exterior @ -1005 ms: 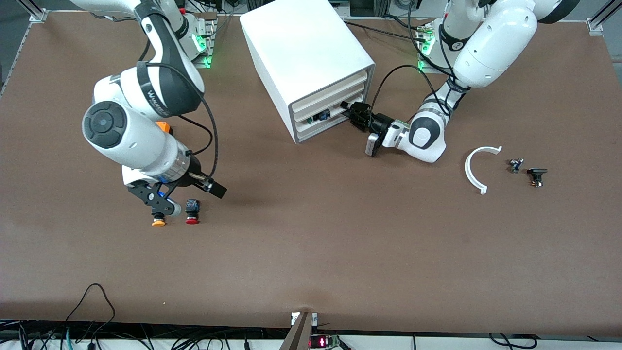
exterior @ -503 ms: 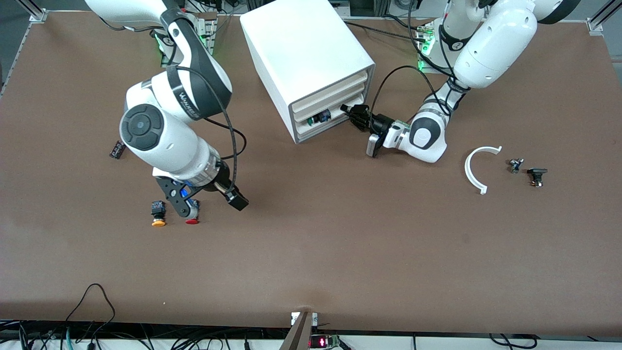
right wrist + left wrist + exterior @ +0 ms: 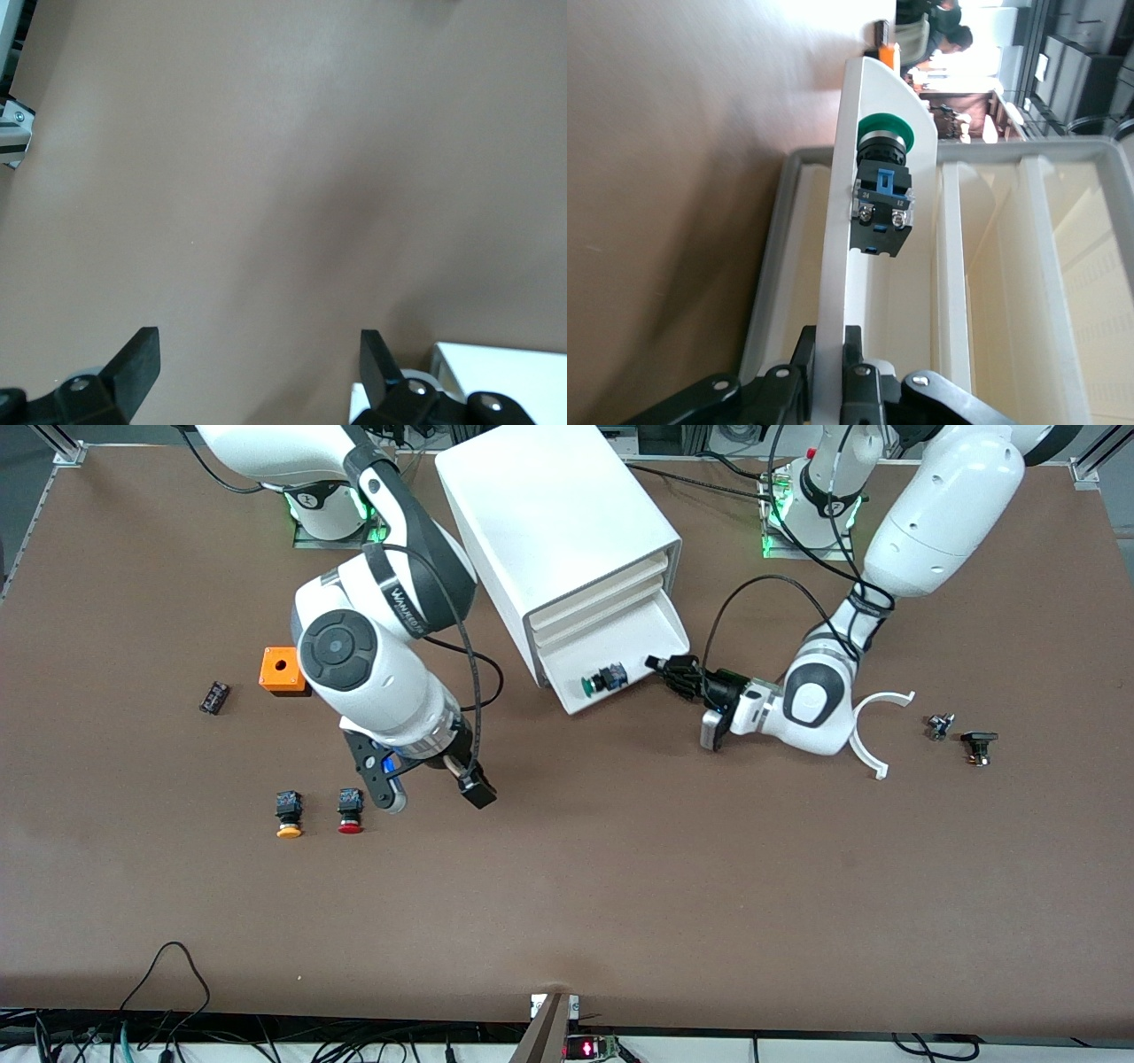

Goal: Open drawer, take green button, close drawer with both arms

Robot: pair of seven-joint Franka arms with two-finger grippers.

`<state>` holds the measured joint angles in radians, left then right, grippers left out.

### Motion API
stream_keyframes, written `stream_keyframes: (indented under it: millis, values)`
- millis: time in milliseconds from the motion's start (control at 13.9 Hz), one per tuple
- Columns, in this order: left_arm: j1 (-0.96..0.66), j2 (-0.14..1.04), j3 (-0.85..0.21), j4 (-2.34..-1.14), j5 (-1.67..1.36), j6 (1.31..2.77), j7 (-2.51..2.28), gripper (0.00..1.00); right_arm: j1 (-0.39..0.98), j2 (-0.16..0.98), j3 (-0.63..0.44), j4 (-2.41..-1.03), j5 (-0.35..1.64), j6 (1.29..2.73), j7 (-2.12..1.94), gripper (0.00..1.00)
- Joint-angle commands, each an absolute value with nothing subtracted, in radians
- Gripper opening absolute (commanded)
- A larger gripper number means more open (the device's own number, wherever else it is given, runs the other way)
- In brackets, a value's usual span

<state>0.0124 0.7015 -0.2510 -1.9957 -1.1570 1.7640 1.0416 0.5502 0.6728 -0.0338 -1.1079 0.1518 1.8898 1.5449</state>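
The white cabinet (image 3: 549, 505) stands at the robots' side of the table. Its lowest drawer (image 3: 642, 633) is pulled out toward the front camera. The green-capped button (image 3: 598, 680) lies in it near the front edge, on its side. My left gripper (image 3: 660, 666) is shut on the drawer's front wall at the corner toward the left arm's end. In the left wrist view my left gripper (image 3: 830, 341) clamps that wall (image 3: 837, 266), and the button (image 3: 881, 190) lies just past it. My right gripper (image 3: 432, 793) is open and empty over bare table, and the right wrist view shows the same (image 3: 257, 354).
An orange-capped button (image 3: 288, 815) and a red-capped button (image 3: 350, 812) lie beside my right gripper. An orange block (image 3: 282, 670) and a small black part (image 3: 214, 696) lie toward the right arm's end. A white curved piece (image 3: 873, 731) and small parts (image 3: 978, 746) lie by my left arm.
My left gripper has pulled the lowest drawer out toward the front camera, baring the green button. My right arm has swung from over the two loose buttons toward the cabinet, gripper open.
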Motion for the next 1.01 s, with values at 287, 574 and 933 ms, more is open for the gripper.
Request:
stream_keyframes:
  millis: [287, 574, 933]
  values:
    - [0.017, 0.722, -0.201, -1.885, -1.069, 1.773, 0.894, 0.0, 0.673, 0.73, -0.04, -1.065, 0.161, 1.921, 1.715, 1.0]
    - [0.034, 0.724, -0.195, -1.873, -1.068, 1.77, 0.845, 1.0, 0.748, 0.765, -0.041, -1.065, 0.156, 1.954, 1.785, 1.0]
    - [0.084, 0.71, -0.192, -1.723, -0.886, 1.666, 0.602, 1.0, 0.827, 0.839, -0.046, -1.065, 0.152, 2.04, 1.893, 1.0]
